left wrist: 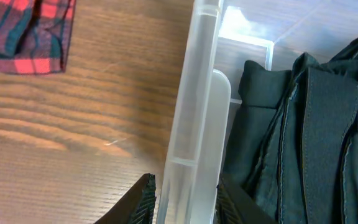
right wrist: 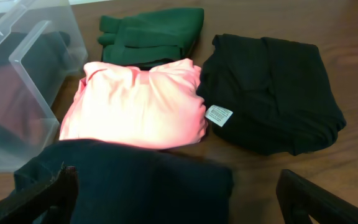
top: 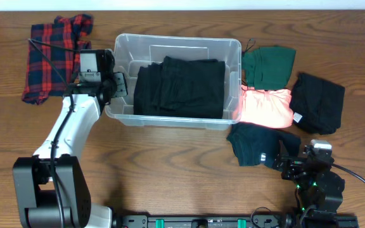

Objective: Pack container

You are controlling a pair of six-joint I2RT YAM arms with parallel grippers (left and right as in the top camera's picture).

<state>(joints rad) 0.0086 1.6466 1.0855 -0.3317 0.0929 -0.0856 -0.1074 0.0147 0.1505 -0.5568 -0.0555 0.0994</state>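
Observation:
The clear plastic container [top: 233, 47] stands at the table's middle back, with folded black clothes [top: 179, 85] lying inside it. My left gripper [top: 116, 85] is shut on the container's left wall. In the left wrist view its jaws straddle the thick rim [left wrist: 194, 93], one finger outside over the wood and one inside beside the black clothes [left wrist: 316, 124]. My right gripper [top: 290, 161] stands open at the front right. In the right wrist view it [right wrist: 176, 186] hovers over a folded dark teal garment [right wrist: 135, 180] with nothing gripped.
A red plaid shirt [top: 52, 54] lies left of the container. To its right lie a green garment [top: 270, 63], a coral-pink one [top: 266, 107], a black one [top: 319, 101] with a white tag, and the dark teal one [top: 258, 142].

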